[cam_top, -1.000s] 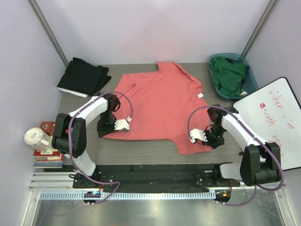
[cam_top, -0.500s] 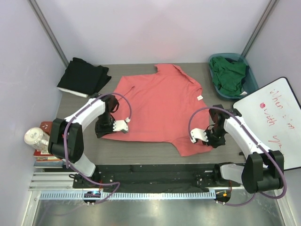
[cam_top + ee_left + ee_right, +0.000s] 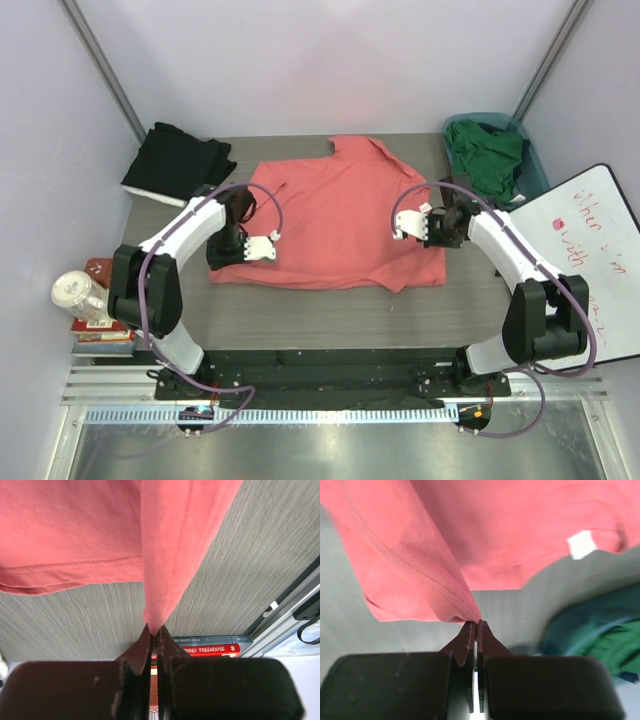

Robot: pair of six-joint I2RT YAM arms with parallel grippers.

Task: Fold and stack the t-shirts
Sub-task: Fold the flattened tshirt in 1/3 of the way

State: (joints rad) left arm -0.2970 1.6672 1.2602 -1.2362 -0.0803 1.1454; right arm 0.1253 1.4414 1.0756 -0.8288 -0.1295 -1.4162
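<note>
The pink shirt [image 3: 340, 215] lies mid-frame on the table [image 3: 300, 310]. Both arms are clamped on it: the left gripper [image 3: 154, 630] pinches the hem at lower left, the right gripper [image 3: 476, 625] a lifted corner at the right edge. The black shirt [image 3: 178, 165] sits upper left, the green shirt [image 3: 487, 160] in the basket [image 3: 533, 172] upper right. Each bite is thin, so uneven pulling could slip cloth free; arms moving out of step would skew the fold.

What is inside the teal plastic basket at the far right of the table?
A crumpled dark green cotton t-shirt fills most of the teal plastic basket. The basket's floor and anything lying beneath the shirt are covered, so I cannot tell whether more is inside.
</note>
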